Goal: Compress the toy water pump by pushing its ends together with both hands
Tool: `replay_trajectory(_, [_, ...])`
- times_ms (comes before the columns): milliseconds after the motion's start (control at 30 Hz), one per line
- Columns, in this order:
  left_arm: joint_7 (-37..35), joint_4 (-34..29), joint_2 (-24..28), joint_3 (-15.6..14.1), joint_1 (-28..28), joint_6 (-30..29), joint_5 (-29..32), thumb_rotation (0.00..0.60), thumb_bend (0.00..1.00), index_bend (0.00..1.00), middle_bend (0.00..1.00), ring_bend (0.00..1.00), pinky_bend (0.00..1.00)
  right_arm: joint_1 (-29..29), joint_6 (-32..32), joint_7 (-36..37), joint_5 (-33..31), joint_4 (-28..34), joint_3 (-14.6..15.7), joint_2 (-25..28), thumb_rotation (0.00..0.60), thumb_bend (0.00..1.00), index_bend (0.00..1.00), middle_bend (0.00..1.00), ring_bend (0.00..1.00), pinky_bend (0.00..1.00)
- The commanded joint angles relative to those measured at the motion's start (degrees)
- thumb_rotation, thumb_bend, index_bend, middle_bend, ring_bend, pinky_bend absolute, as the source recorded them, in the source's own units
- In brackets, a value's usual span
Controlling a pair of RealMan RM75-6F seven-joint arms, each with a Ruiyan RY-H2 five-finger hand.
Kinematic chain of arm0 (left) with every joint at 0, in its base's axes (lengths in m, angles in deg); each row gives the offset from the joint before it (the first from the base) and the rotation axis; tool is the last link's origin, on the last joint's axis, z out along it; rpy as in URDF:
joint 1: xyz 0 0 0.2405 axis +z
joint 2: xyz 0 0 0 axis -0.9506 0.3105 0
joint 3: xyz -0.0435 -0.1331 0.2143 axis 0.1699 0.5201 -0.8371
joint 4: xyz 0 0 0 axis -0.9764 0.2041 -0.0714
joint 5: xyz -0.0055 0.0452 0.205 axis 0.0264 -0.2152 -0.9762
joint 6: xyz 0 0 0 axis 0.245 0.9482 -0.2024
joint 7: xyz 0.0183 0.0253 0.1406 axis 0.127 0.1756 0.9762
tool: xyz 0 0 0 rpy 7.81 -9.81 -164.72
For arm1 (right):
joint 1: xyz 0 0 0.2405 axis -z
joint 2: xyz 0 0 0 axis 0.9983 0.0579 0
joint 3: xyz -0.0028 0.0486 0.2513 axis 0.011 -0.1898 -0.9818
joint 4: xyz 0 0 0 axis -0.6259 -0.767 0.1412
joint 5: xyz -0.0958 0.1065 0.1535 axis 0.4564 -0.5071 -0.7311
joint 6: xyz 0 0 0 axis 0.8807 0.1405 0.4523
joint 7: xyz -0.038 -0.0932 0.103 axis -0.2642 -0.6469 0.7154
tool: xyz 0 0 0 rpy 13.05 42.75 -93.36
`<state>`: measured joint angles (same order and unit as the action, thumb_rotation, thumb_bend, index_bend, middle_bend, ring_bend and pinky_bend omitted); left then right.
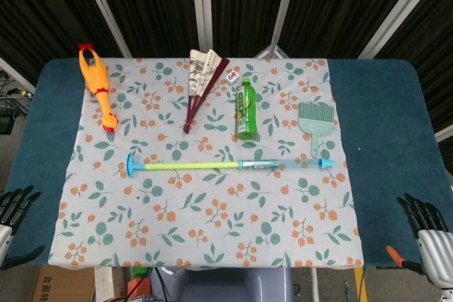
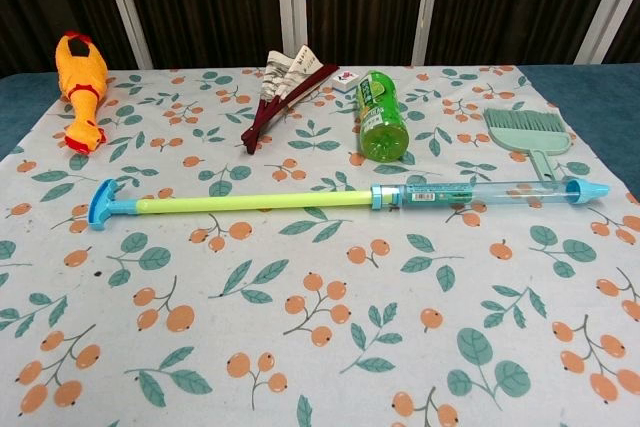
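At the near edge of the table, the left hand (image 1: 15, 206) sits low at the left corner and the right hand (image 1: 425, 221) at the right corner, both with dark fingers spread apart and holding nothing; neither touches the cloth, and only the head view shows them. Below the near edge, a cardboard box (image 1: 62, 284) stands on the floor at the left. The table (image 1: 382, 104) has a dark blue top, and a pale tablecloth (image 2: 320, 347) printed with green leaves and orange berries covers most of it, leaving blue strips bare at left and right. Across the middle of the cloth lies the toy water pump (image 2: 340, 199), stretched out full length from left to right: its blue T-handle at the left, a yellow-green rod in the middle, and a clear barrel with a blue nozzle at the right. Just beyond its right end lies a small green brush (image 2: 530, 132), bristles pointing far. Beyond the pump's middle, a green bottle (image 2: 380, 117) lies on its side, with a small white tile (image 2: 348, 78) just beside its far end. Left of the bottle rests a folded fan (image 2: 285, 87) with dark red ribs. At the far left an orange rubber chicken (image 2: 82, 87) lies along the cloth's edge. Behind the table hang dark ribbed panels crossed by pale slanting bars (image 1: 202, 5).
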<state>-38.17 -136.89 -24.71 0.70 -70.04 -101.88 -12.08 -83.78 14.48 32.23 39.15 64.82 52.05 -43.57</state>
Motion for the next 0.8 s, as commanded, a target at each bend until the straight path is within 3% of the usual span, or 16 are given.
replay_trajectory(33, [-0.09, -0.01, 0.05, 0.01, -0.04, 0.05, 0.04, 0.6, 0.04, 0.0, 0.0, 0.0, 0.01, 0.03, 0.1, -0.05, 0.08, -0.03, 0.0, -0.05, 0.6, 0.26, 0.0, 0.0, 0.0, 0.0])
replay_trajectory(800, [0.59, -0.8, 0.15, 0.07, -0.23, 0.93, 0.77, 0.6, 0.05, 0.0, 0.0, 0.0, 0.01, 0.3, 2.94, 1.72, 1.43, -1.89, -1.01, -2.0, 0.6, 0.26, 0.0, 0.0, 0.0, 0.0])
